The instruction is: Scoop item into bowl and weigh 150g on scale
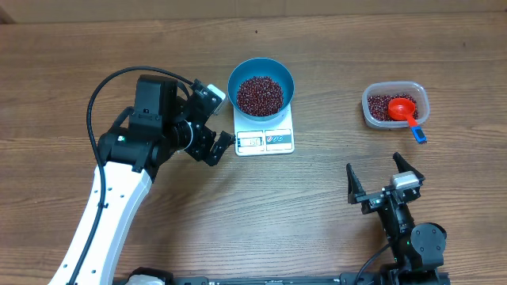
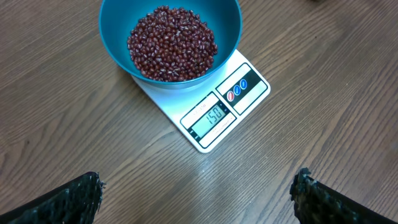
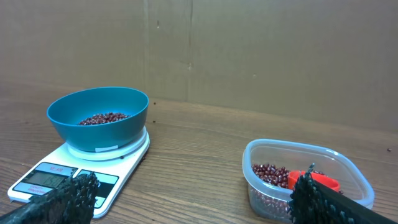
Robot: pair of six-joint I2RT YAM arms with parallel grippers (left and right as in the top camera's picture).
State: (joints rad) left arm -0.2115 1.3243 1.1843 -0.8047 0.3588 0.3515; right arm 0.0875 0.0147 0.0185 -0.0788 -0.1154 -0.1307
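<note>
- Left end effector [image 2: 199, 199] spread wide, gripping nothing, well above the bench [image 2: 74, 124].
- Just ahead: scale [image 2: 245, 87], display reading "150", a strip of open wood before its front edge.
- On the scale: bowl [image 2: 229, 28], beans [image 2: 173, 43] heaped below the rim.
- Right end effector [image 3: 193, 199] also wide, gripping nothing.
- Ahead-right of it: clear tub [image 3: 298, 149] with more beans, red scoop [image 1: 402, 109], handle jutting over the tub's edge.

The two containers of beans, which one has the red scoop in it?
The clear plastic tub, standing apart from the scale; the red scoop rests inside it. The blue bowl on the scale holds only beans.
</note>
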